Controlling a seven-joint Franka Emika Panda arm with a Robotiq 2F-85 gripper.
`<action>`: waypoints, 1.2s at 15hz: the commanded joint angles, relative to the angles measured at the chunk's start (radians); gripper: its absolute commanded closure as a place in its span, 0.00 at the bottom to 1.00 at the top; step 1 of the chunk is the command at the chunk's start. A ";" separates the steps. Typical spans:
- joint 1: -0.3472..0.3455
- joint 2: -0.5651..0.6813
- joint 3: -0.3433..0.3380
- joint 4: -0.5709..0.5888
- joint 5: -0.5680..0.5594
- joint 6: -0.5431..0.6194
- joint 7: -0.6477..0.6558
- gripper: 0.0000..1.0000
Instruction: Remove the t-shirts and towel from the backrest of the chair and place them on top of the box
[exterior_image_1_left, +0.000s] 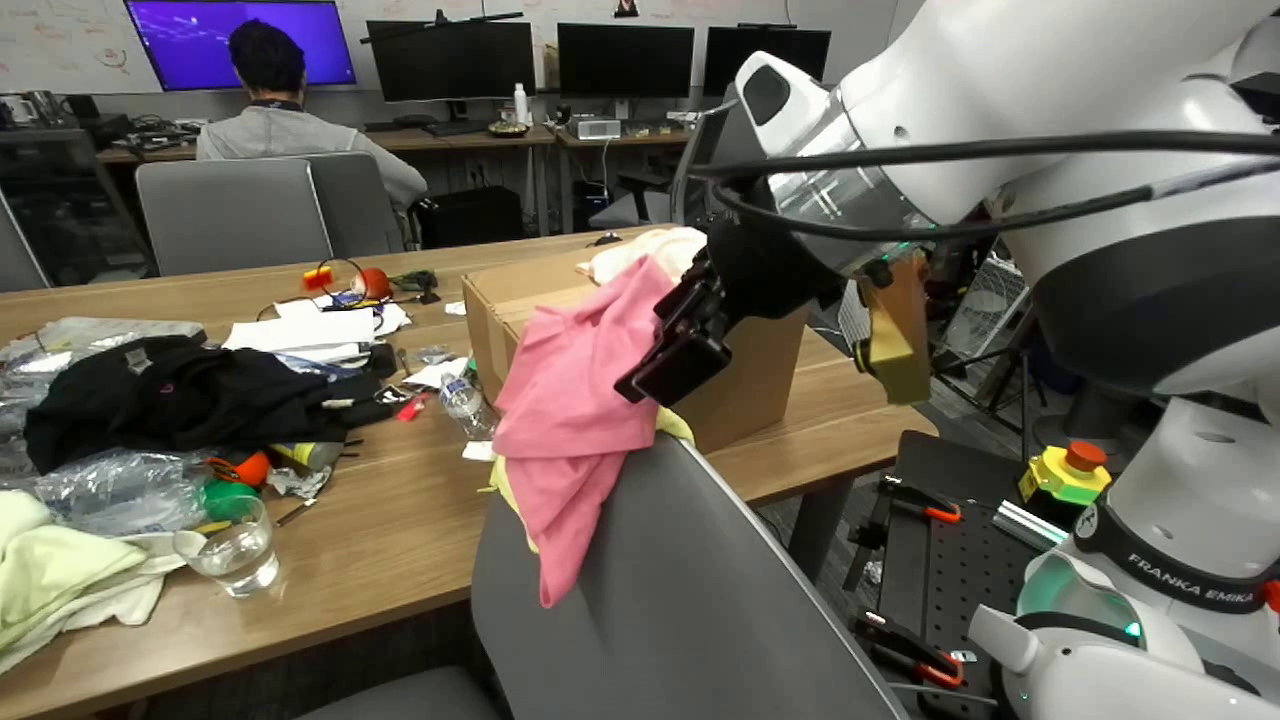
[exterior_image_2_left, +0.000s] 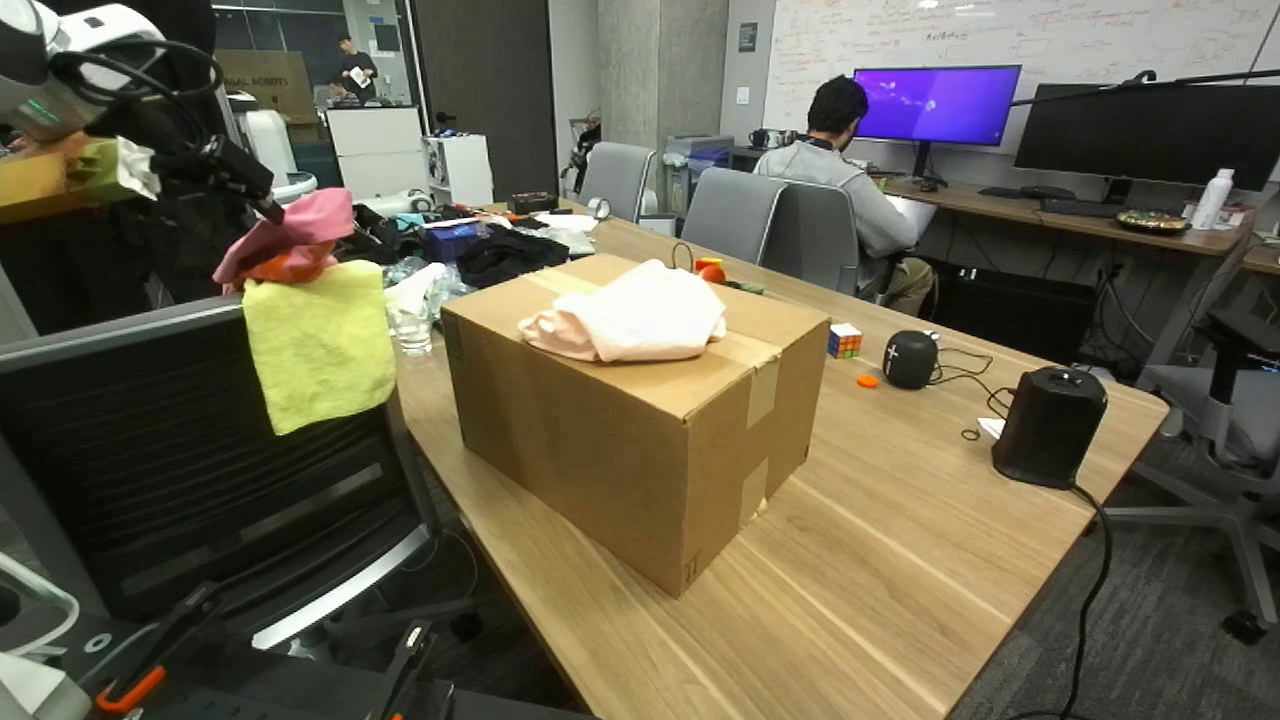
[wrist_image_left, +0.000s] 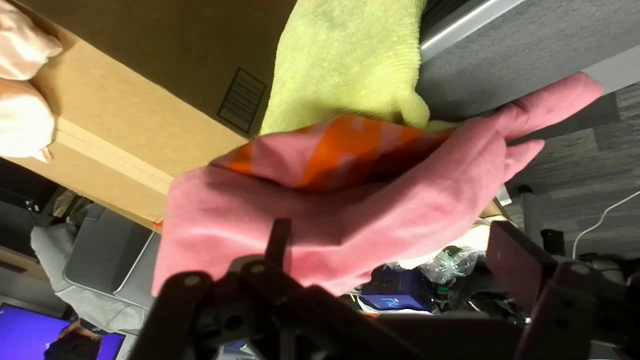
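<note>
Low in the wrist view, your gripper gapes wide, holding nothing. Beyond, the pink t-shirt fills the centre and the yellow towel the top centre, both draped on the chair, upper right; the box, upper left, bears pale cloth.

Tool near pink cloth on chair backrest; pale cloth atop box.

Wooden table with cardboard box, puzzle cube and drinking glass
</note>
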 joint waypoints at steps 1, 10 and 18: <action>-0.072 -0.014 0.069 0.000 -0.061 0.039 0.078 0.00; -0.170 -0.012 0.157 -0.001 -0.136 0.033 0.151 0.34; -0.239 -0.016 0.163 -0.001 -0.162 0.034 0.177 0.95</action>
